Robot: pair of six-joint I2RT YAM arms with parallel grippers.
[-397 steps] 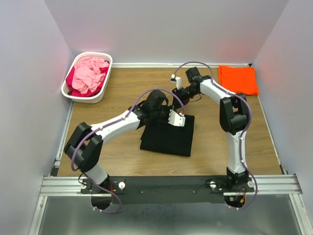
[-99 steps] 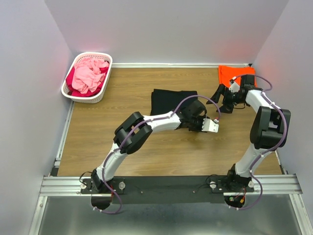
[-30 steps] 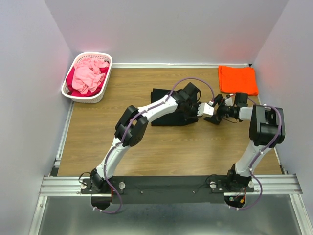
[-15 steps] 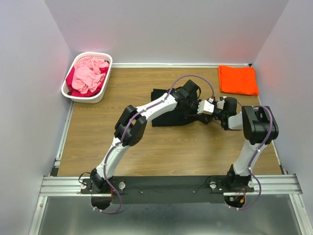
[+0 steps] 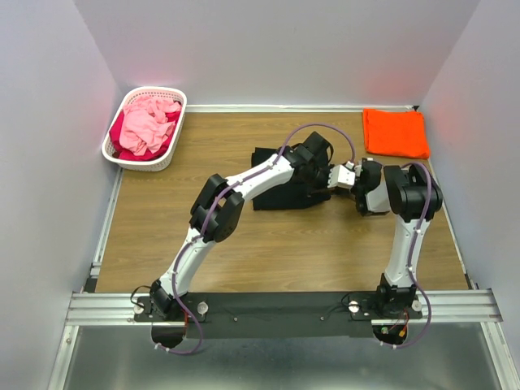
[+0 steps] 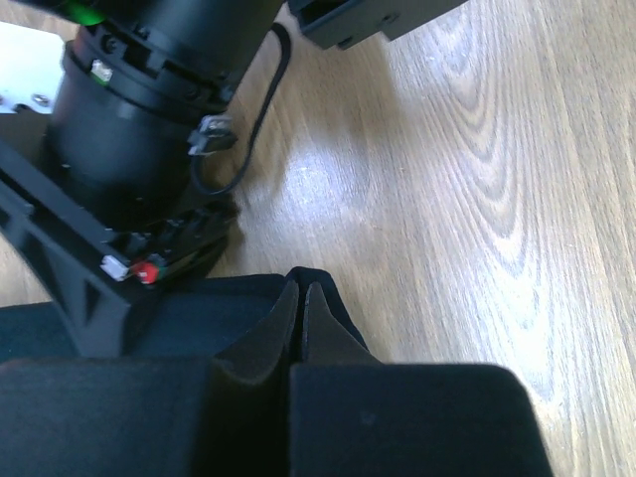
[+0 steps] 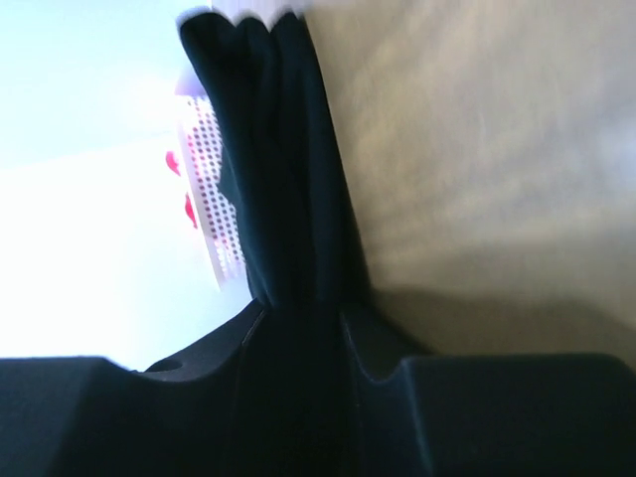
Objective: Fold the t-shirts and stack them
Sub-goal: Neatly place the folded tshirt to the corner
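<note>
Wooden table (image 5: 268,244) carries the folded black t-shirt (image 5: 284,197) at its centre. White basket (image 5: 116,130) sits far left; the folded orange t-shirt (image 5: 396,133) lies far right. Left gripper (image 6: 298,298): fingers pressed together at the black shirt's right edge. Right gripper (image 7: 303,313): part open around that shirt's bunched edge.

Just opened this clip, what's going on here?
Both arms meet at the right edge of the folded black t-shirt in the middle of the table. The right hand is part open around a bunched bit of it, and the left hand looks pinched on its corner. The orange t-shirt lies folded at the far right corner; the basket of pink cloth sits far left.
</note>
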